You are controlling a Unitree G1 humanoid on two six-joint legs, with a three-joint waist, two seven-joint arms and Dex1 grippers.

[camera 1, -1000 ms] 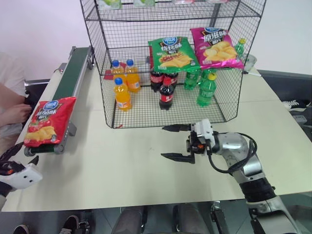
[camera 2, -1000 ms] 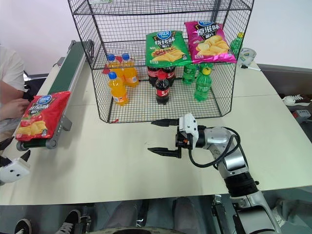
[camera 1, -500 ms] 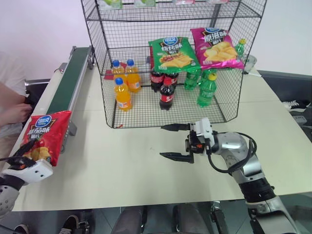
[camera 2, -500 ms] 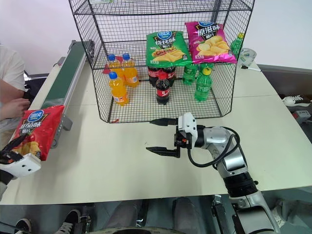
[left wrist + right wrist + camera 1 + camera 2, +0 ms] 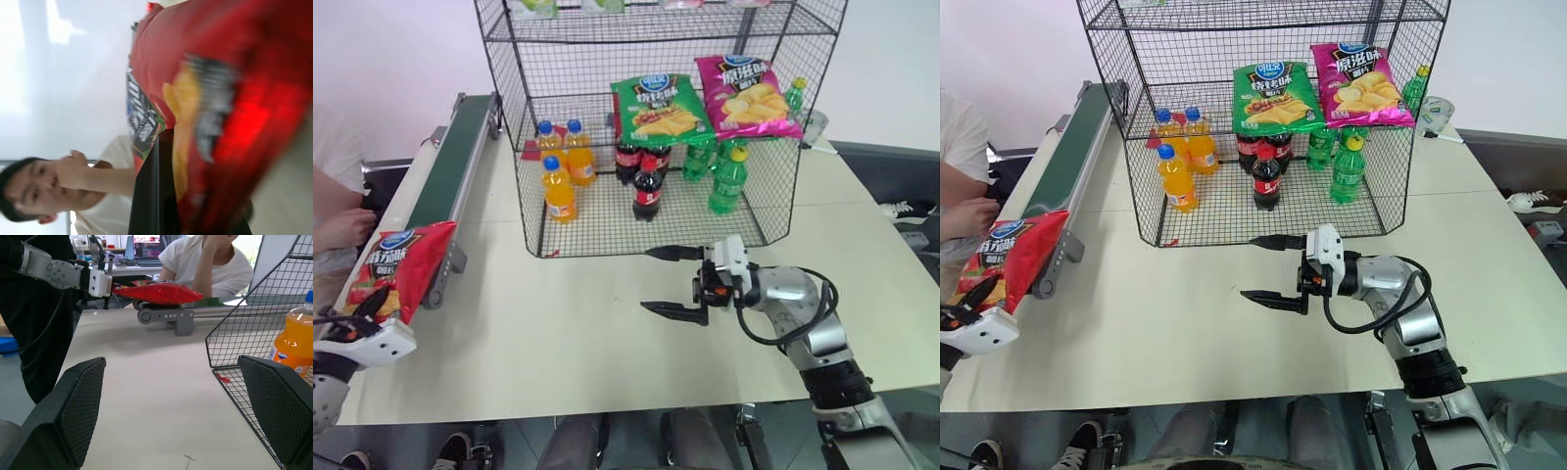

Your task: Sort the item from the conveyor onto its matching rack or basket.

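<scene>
So the left gripper (image 5: pixel 360 315) is clamped shut on the bottom edge of the red chip bag (image 5: pixel 396 268) at the near end of the conveyor (image 5: pixel 445 169). The bag's top half leans against the belt's end and side rail while the lower end hangs out past it over the table (image 5: pixel 578 323) edge — blue logo at the top, yellow chips lower down. In the left wrist view the bag (image 5: pixel 215 98) is right up against the black finger (image 5: pixel 154 196), crumpled around it.

The right gripper (image 5: pixel 674 281) is hovering over the middle of the table, just in front of the black wire rack (image 5: pixel 656 117), pointing across toward the conveyor with its two fingers spread wide and nothing between them. From the right wrist view you can see both mesh-textured fingertips (image 5: pixel 73 411) far apart, and beyond them the red bag lying on the belt end with the other gripper pinching it.

Inside the rack: a green chip bag (image 5: pixel 658 106) and a magenta chip bag (image 5: pixel 746 94) on the middle tier, orange drink bottles (image 5: pixel 559 166), cola bottles (image 5: pixel 646 181) and green bottles (image 5: pixel 726 176) on the bottom grid.

A person (image 5: pixel 964 176) in a white shirt sits beside the conveyor — arm resting near it
</scene>
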